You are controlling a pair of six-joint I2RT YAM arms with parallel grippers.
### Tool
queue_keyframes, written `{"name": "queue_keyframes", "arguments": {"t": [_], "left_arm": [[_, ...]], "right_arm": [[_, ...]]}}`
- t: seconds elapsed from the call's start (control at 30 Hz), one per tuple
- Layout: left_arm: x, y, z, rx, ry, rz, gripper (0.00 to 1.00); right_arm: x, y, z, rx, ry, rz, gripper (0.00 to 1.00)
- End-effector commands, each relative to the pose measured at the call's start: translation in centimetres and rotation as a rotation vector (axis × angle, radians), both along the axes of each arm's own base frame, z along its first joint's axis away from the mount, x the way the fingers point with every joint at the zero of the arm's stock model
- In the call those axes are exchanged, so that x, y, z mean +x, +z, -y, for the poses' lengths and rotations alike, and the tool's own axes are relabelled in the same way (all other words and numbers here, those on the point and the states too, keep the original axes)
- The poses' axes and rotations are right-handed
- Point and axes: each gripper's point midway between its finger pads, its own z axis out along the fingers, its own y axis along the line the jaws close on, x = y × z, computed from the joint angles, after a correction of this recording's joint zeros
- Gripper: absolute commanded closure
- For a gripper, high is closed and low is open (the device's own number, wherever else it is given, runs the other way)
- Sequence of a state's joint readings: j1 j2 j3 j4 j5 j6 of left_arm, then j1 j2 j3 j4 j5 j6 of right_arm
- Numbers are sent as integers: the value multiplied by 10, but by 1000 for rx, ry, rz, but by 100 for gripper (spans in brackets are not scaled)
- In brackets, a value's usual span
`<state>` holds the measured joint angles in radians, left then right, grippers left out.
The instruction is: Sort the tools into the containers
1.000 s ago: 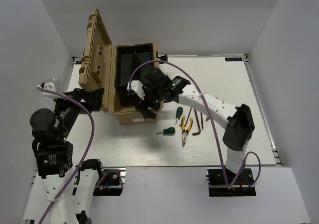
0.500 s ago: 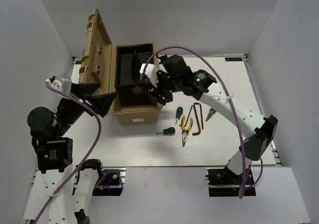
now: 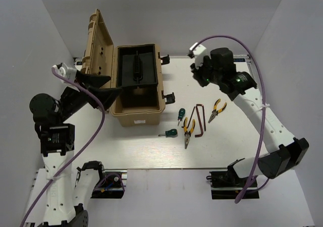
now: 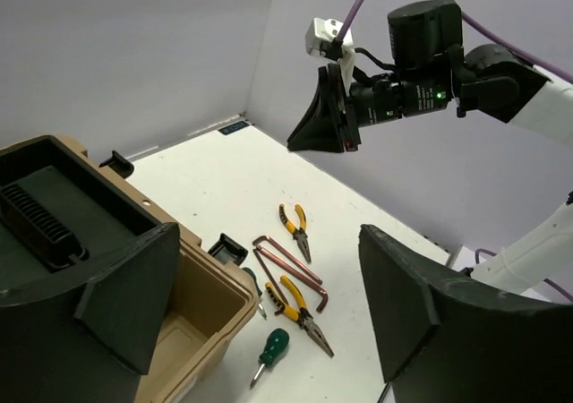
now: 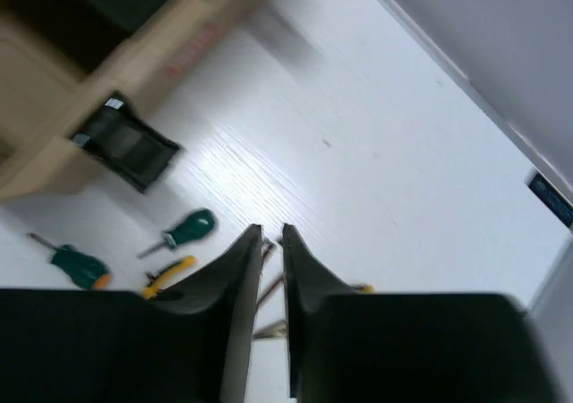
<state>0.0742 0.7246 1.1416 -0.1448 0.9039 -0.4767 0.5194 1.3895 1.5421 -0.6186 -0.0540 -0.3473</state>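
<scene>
The tools lie loose on the white table to the right of the open tan toolbox (image 3: pixel 136 117). They are two green screwdrivers (image 3: pixel 180 114) (image 3: pixel 169 133), two yellow-handled pliers (image 3: pixel 188 129) (image 3: pixel 217 109) and three dark-red hex keys (image 3: pixel 200 119). My left gripper (image 3: pixel 102 86) hangs open and empty at the toolbox's left side; in its wrist view the pliers (image 4: pixel 300 306) and a screwdriver (image 4: pixel 272 346) show between the jaws (image 4: pixel 269 231). My right gripper (image 3: pixel 197 71) is raised above the table behind the tools. Its jaws (image 5: pixel 271 229) stand almost together with only a thin slit and nothing in it.
The toolbox lid (image 3: pixel 96 53) stands upright at the left. A black tray (image 3: pixel 136 68) sits in the box's back half. Black latches (image 3: pixel 170 97) (image 3: pixel 164 58) stick out on the box's right side. Grey walls close in the table at the back and on both sides.
My right arm has lifted from the toolbox's front edge and swung to the back right, and its jaws have closed. My left gripper has risen towards the box's left side.
</scene>
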Motion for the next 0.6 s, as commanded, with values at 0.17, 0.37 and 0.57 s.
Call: {"name": "queue_keyframes", "arguments": {"t": [0.17, 0.37, 0.57], "left_arm": [[23, 9, 19, -3, -141, -48, 26], [41, 6, 39, 10, -213, -72, 29], [73, -13, 66, 56, -239, -154, 29]], "right_arm": [[12, -26, 84, 64, -326, -69, 90], [2, -83, 112, 118, -416, -246, 59], [3, -107, 119, 213, -440, -370, 47]]}}
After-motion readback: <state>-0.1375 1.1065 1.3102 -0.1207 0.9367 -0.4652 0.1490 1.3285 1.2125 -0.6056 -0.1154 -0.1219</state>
